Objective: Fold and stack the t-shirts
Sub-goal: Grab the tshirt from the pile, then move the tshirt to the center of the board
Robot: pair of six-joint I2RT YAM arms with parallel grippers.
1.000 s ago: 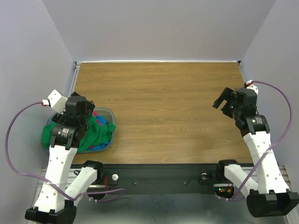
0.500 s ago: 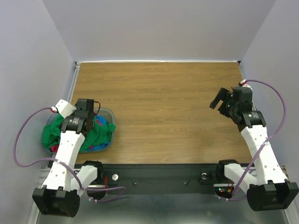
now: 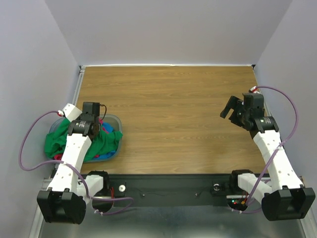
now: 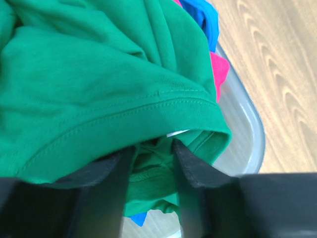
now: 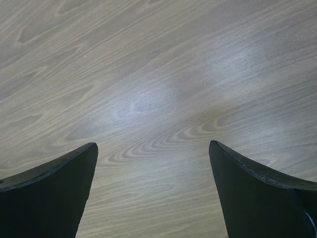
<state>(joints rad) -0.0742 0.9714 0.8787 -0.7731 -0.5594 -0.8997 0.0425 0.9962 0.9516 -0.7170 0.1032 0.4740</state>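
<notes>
None of the three shirts is folded yet, so I judge the task to be at its very start. All the sorting, folding and stacking is left to do.

Nearest me, at the left near edge of the table point(image 3: 168, 99), sits the basket point(image 4: 247, 124) with the shirts heaped in it. The green t-shirt point(image 4: 89, 84) lies on top and spills over the rim. The pink t-shirt point(image 4: 219, 74) and the blue t-shirt point(image 4: 203, 15) show only as scraps beside and under it.

My left claw point(image 4: 152, 148) is down in the heap, tucked under the green hem. Its fingers are roughly half-way in, with a fold of green cloth between them. I cannot tell whether they are pinching it or only straddling it, because the hem drapes over the tips.

Farther out on the right, my right claw point(image 5: 152, 145) hangs above bare wood with its fingers wide apart and nothing in them.

Hidden from me are most of the pink and blue shirts, the basket floor, and how the green shirt is tangled, sleeves and collar included.
</notes>
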